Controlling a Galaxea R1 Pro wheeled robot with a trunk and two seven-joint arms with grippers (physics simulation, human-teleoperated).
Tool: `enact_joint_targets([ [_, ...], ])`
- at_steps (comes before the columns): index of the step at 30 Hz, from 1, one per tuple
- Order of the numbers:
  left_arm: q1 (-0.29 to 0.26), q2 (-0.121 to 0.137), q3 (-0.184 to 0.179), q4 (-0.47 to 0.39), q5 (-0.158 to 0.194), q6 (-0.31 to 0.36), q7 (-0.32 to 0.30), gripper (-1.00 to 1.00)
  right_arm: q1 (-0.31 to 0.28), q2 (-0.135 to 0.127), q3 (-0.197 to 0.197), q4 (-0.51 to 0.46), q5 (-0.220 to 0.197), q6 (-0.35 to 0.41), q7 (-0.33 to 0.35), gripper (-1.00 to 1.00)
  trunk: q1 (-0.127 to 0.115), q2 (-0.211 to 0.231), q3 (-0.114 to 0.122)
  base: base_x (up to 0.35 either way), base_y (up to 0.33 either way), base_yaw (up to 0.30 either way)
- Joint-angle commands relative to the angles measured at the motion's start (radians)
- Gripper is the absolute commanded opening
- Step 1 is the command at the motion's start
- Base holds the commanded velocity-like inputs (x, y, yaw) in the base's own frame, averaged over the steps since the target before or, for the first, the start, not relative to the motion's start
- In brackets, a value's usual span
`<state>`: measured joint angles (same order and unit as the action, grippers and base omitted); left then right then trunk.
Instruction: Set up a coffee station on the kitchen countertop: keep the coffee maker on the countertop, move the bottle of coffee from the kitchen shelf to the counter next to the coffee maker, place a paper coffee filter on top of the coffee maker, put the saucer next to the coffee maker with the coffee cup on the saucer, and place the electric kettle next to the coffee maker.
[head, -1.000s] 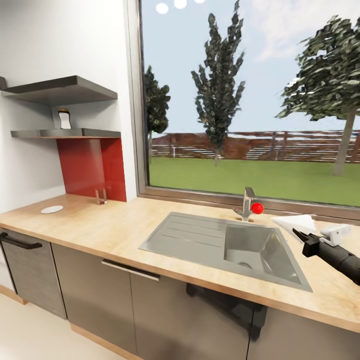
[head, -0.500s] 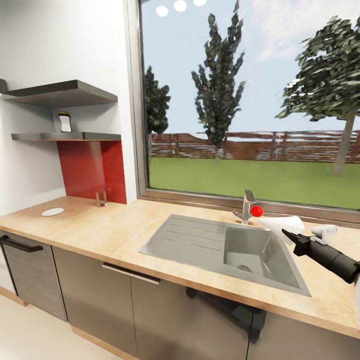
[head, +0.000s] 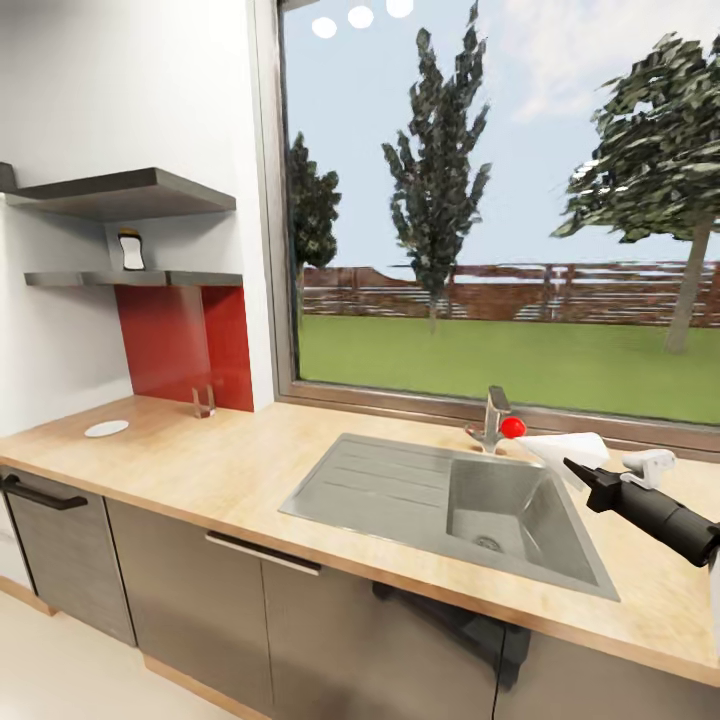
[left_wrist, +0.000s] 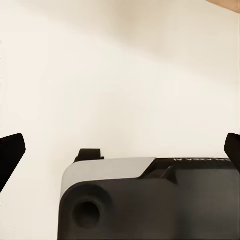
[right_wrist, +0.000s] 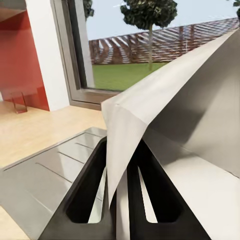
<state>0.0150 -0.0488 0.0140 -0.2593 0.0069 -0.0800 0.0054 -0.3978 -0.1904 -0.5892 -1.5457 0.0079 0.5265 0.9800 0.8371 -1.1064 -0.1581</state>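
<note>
My right gripper (head: 577, 469) is shut on the paper coffee filter (head: 566, 447), a pale folded sheet held over the right end of the sink. In the right wrist view the filter (right_wrist: 175, 110) fans out from between the closed fingers (right_wrist: 85, 200). The bottle of coffee (head: 131, 250) stands on the kitchen shelf (head: 150, 278) at the far left. The saucer (head: 106, 428) lies on the kitchen countertop (head: 230, 450) below that shelf. My left gripper (left_wrist: 120, 150) is open with nothing in it, over pale floor. The coffee maker, coffee cup and electric kettle are out of view.
A steel sink (head: 450, 495) with drainboard is set into the countertop, its faucet (head: 493, 415) with a red knob at the window sill. A small clear stand (head: 203, 402) sits against the red backsplash. Dark cabinet fronts (head: 190, 590) run below.
My right gripper with the filter moved a little left over the sink's right end, then held still. The head view drifted slightly, so the shelf sits lower in the picture.
</note>
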Motion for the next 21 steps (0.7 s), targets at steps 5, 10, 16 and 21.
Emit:
enact_joint_targets([
  [5,0.000,0.000,0.001,-0.001,0.001,-0.001,0.000,1.00,-0.001,0.000,-0.001,-0.001,-0.002,0.010,0.003,-1.00,-0.019,0.034,0.015,0.000,0.000,0.000],
  [10,0.000,0.000,0.001,-0.001,0.001,-0.001,0.001,1.00,-0.001,0.000,-0.001,-0.001,-0.002,0.010,0.003,-1.00,-0.038,0.069,0.030,0.000,0.000,0.000],
  [16,0.000,0.000,0.001,-0.001,0.001,-0.001,0.001,1.00,-0.001,0.000,-0.001,-0.001,-0.002,0.010,0.003,-1.00,-0.061,0.111,0.049,0.000,0.000,0.000],
  [21,0.000,0.000,0.001,-0.001,0.001,-0.001,0.001,1.00,-0.001,0.000,-0.002,-0.001,-0.002,0.010,0.003,-1.00,-0.061,0.111,0.052,0.000,0.000,-0.129],
])
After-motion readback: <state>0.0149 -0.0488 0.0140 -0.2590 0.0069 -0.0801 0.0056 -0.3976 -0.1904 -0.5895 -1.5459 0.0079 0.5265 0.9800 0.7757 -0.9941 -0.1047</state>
